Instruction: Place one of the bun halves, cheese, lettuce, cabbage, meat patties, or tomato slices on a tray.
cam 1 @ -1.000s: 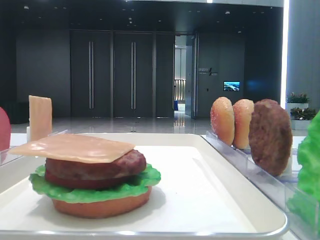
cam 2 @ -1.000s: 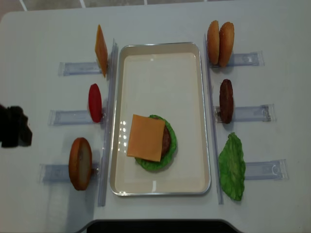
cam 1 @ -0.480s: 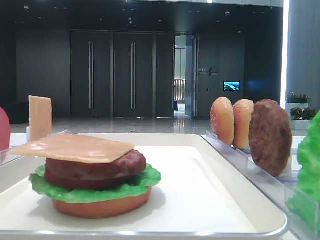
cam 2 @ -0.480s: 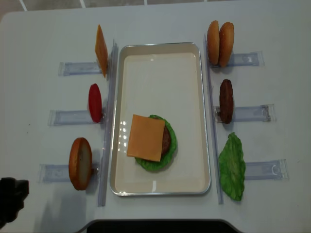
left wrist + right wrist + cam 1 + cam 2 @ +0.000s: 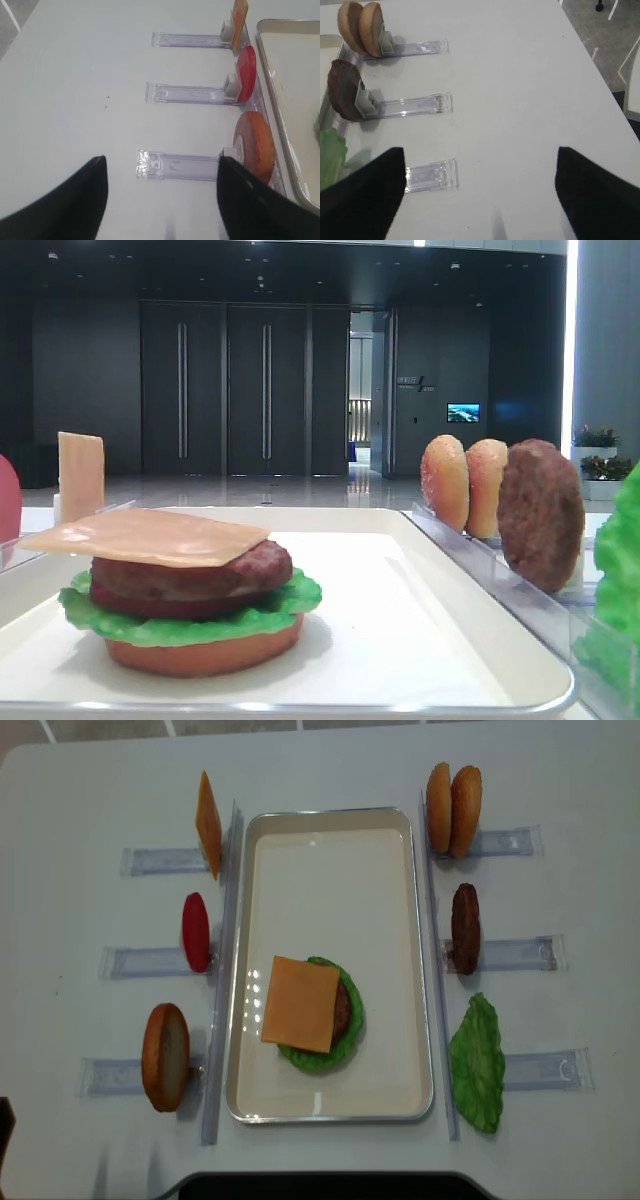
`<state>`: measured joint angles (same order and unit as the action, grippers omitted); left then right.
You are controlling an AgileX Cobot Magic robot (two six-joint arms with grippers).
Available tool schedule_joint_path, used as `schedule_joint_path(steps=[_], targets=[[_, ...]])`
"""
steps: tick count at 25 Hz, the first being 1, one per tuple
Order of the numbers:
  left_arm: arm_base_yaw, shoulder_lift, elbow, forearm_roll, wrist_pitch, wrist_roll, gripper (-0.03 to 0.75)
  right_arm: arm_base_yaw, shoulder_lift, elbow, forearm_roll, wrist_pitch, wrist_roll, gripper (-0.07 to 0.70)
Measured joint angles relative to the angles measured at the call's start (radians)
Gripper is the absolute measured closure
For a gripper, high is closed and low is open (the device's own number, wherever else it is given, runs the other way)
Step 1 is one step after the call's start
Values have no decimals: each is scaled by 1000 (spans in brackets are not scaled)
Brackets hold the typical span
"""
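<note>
Now cheese (image 5: 300, 1004) tops burger, well apart from left claw (image 5: 162, 200).

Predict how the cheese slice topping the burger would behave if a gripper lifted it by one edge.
The cheese looks thin yet overhangs the patty without drooping, so probably stiffish. Being flat and loose on top, it may slide off if pushed.

Cropped at the bottom edge of each wrist view: the left pincer (image 5: 161, 200) and right pincer (image 5: 480, 192), only dark blurred fingers showing. Cut by the left edge of the low front view: a tomato slice (image 5: 8, 498). Hid beneath the cheese (image 5: 300, 1004): most of the patty (image 5: 343, 1008) and lettuce (image 5: 322, 1056).
</note>
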<state>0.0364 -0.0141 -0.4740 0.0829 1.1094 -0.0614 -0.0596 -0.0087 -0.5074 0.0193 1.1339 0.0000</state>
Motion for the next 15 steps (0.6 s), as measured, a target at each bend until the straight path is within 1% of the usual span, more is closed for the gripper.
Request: schedule_joint_path(steps=[4,15], targets=[[0,-1,0,2,0,0,209,0,0,0,0,0,0,54],[0,-1,0,4,0,0,213,0,0,0,1,0,0,54]])
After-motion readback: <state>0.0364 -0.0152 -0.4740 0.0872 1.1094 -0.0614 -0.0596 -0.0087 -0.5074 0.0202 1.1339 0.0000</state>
